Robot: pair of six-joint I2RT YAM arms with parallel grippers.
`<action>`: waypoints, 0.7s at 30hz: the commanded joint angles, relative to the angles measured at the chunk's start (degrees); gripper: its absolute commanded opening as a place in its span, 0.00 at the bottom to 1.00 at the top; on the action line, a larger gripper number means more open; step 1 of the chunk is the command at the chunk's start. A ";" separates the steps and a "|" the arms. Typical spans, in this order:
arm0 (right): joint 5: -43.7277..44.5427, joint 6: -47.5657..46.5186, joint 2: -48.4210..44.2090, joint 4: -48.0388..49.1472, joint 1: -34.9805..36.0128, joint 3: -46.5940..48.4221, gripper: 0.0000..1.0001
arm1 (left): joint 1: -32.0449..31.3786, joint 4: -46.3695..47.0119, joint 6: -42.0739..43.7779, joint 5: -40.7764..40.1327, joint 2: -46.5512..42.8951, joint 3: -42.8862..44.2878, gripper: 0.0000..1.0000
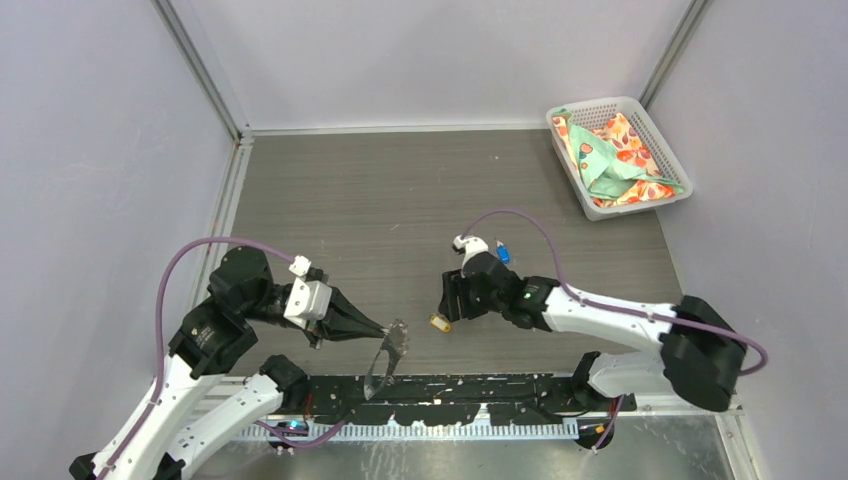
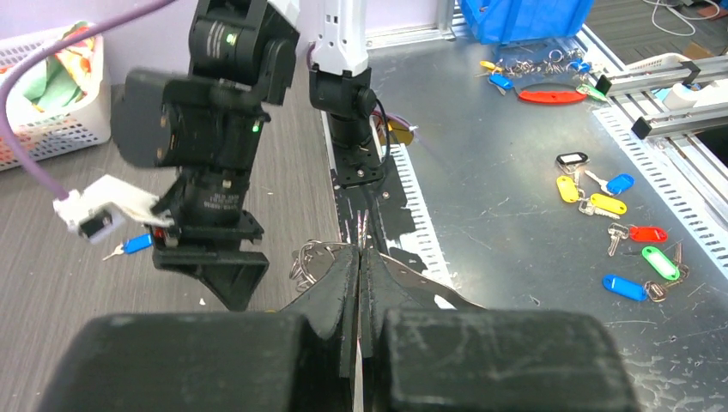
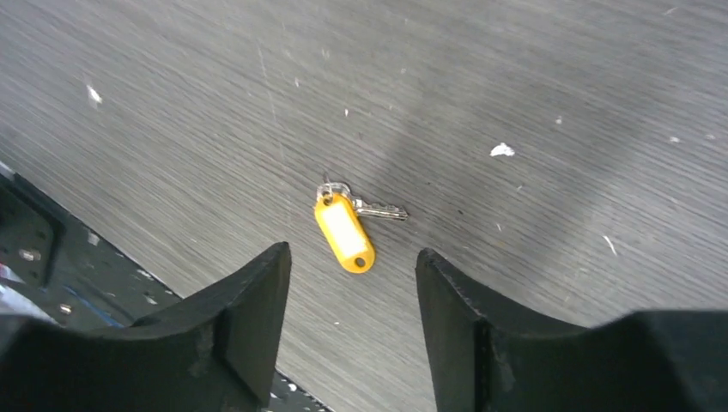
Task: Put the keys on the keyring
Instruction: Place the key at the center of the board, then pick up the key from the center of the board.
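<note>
While your left gripper (image 1: 384, 328) pinches the one keyring (image 1: 392, 346), your wide right gripper (image 3: 352, 254) hangs over one yellow key (image 3: 344, 233); one blue key (image 1: 502, 253) lies nearby.

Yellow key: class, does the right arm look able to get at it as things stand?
Probably yes. The right gripper hangs open over the yellow key, which lies flat on the table with nothing between them. Lying so flat, it may be hard to pinch.

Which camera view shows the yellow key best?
The right wrist view: the yellow key is close and sharp, tag and silver blade distinct. In the top external view the yellow key is only a speck. The left wrist view does not show it.
</note>
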 commanded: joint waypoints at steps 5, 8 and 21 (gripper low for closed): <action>-8.46 -2.80 14.68 7.33 1.29 5.20 0.58 | 0.16 1.83 -0.48 -0.75 -0.01 2.64 0.00; -7.59 -2.18 15.98 9.16 1.37 5.23 0.57 | 0.17 1.18 -0.03 -1.09 -0.14 2.75 0.00; -7.07 -2.82 19.36 13.38 1.59 5.16 0.39 | 0.16 2.11 -1.00 -1.44 -0.18 2.71 0.00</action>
